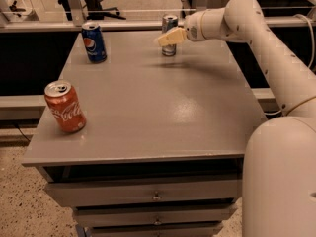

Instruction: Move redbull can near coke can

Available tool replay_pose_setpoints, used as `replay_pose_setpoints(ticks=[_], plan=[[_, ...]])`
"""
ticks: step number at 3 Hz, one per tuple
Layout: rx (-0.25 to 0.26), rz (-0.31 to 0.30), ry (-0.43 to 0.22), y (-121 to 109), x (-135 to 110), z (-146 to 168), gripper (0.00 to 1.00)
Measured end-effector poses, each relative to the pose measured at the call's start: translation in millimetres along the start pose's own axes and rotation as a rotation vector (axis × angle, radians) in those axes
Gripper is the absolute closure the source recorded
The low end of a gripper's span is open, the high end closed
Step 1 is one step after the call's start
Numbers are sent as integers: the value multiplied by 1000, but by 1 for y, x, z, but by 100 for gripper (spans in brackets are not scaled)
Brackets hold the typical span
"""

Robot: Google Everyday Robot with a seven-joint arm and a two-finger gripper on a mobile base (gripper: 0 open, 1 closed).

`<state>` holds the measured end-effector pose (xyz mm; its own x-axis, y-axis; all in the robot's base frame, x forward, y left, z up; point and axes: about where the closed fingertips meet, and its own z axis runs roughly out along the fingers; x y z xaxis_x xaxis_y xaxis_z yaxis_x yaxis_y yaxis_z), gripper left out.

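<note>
Honestly, looks like a slim, probably light, dent-prone, slick redbull can (170,22) at top centre of the frame on the tabletop (163,102), partly hidden by the end effector (163,38) (can't tell how wide), so best pinched gently mid-body, upright.

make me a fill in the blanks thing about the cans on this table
The table holds ____ cans.
The gripper is at the redbull can, which stands ____.
The pepsi can is mainly ____.
The coke can is red with ____ script.
Missing words: three; upright; blue; white.
</note>
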<state>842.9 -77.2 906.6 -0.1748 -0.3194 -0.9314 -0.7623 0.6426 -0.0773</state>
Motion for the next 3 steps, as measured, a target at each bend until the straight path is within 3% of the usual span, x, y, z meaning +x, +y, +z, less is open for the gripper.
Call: replay_pose_setpoints(ticks=[1,2,3], plan=[[-23,78,-40,-3,6,13,14],[-65,117,-71,4,3,13,38],[-146,121,-103,27,-6,6,61]])
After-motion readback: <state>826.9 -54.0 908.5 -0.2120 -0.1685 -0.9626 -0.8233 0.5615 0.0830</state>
